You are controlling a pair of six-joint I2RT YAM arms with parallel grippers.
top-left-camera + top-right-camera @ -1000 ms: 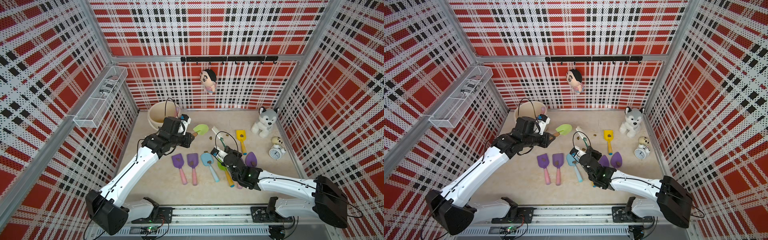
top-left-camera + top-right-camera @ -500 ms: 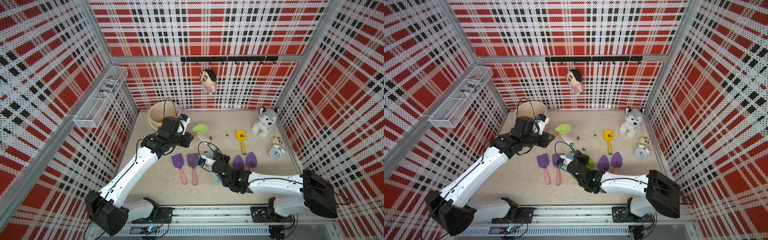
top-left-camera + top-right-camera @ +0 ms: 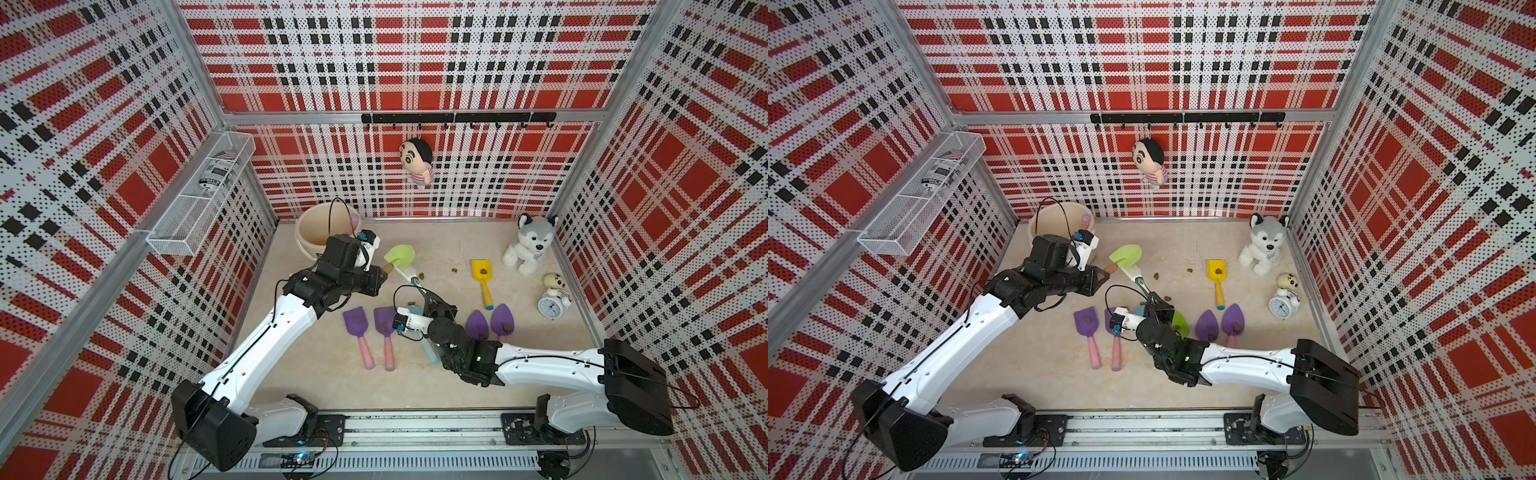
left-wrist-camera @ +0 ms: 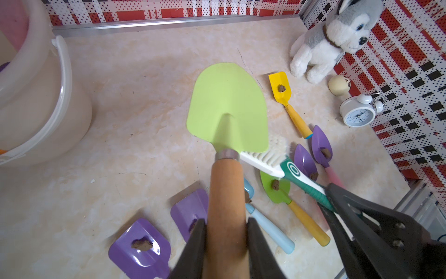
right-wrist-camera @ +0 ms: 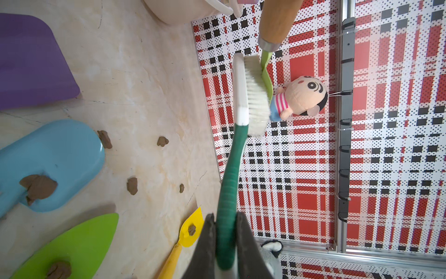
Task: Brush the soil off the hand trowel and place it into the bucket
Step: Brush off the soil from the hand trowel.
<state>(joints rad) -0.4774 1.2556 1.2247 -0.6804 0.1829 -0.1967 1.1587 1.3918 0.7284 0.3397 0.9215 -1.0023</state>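
Trowel (image 4: 226, 106) face-on in left wrist view, edge-on against brush (image 5: 257, 96) in right.

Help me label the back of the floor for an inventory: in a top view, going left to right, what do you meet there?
bucket → light green trowel → yellow trowel → plush husky

The right gripper (image 5: 225, 218) is clamping the green handle of the brush (image 5: 241, 101), whose white bristles are lying against the edge-on lime blade of the wooden-handled hand trowel (image 5: 266, 70). Loose soil lumps (image 5: 132, 185) are lying on the beige floor (image 5: 149, 72). More lumps are sitting on the blue trowel (image 5: 67, 154), the green trowel (image 5: 79, 241) and the yellow trowel (image 5: 190, 222).
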